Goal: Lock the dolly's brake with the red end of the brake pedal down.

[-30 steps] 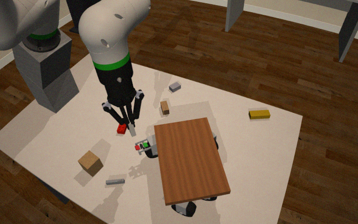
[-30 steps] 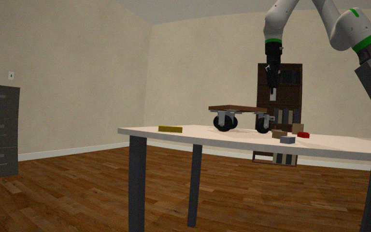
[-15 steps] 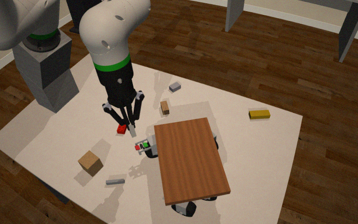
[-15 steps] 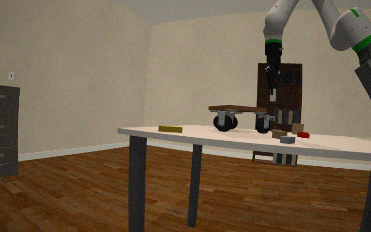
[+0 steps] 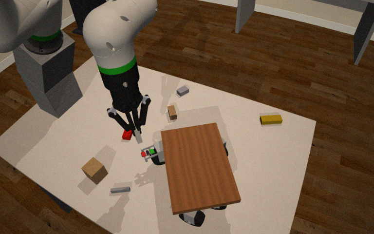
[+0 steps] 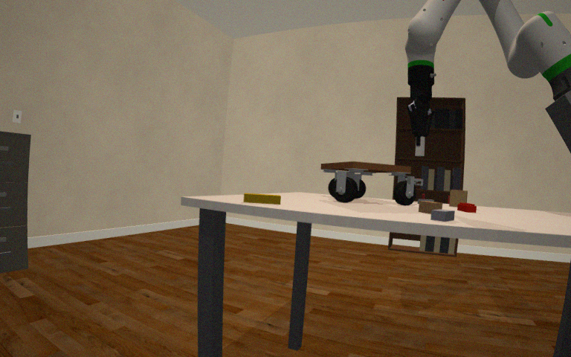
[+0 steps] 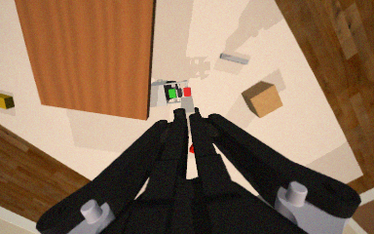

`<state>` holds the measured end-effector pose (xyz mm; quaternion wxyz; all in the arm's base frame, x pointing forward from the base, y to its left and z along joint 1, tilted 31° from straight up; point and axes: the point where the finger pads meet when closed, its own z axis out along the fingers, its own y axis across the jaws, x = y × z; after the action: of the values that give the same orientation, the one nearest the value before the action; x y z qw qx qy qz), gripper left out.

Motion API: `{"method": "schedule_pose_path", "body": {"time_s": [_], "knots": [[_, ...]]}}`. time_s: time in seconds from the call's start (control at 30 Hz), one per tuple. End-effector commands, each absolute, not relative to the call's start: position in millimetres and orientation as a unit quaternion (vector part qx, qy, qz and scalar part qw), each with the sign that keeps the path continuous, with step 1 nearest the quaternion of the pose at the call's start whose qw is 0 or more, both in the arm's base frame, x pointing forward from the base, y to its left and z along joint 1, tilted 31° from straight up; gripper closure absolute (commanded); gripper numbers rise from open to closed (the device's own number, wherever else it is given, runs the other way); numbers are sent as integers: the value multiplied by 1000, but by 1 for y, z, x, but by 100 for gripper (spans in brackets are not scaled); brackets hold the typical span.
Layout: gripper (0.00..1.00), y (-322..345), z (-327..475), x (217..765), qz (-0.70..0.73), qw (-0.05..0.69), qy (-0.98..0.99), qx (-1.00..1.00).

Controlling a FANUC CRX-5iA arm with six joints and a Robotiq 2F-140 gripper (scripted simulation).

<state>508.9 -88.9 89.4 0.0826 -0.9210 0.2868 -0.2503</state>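
Observation:
The dolly (image 5: 196, 162) has a wooden deck and black casters and stands on the white table. Its brake pedal (image 5: 147, 152) sticks out at the deck's far-left corner, with a red end (image 5: 143, 154) outward and a green end (image 5: 152, 151) inward. I cannot tell which end is lower. My gripper (image 5: 138, 136) is shut and empty. It points down, well above the table and a little left of the pedal. The side view shows my gripper (image 6: 419, 149) above the deck (image 6: 365, 166). In the wrist view the fingertips (image 7: 187, 113) are just short of the pedal's red end (image 7: 187, 92).
A red brick (image 5: 126, 134) lies under the gripper. A tan cube (image 5: 94, 169), a grey bar (image 5: 120, 189), a brown block (image 5: 172, 112), a grey block (image 5: 182, 90) and a yellow block (image 5: 271, 119) lie around the dolly. The robot's base (image 5: 45, 68) stands at the left.

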Motion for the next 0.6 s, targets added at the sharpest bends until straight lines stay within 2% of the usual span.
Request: {"method": "schedule_pose_path", "body": {"time_s": [0.0, 0.57], "knots": [[100, -89, 90, 509, -250, 83, 287, -921], [100, -89, 81, 514, -251, 81, 288, -920]]}}
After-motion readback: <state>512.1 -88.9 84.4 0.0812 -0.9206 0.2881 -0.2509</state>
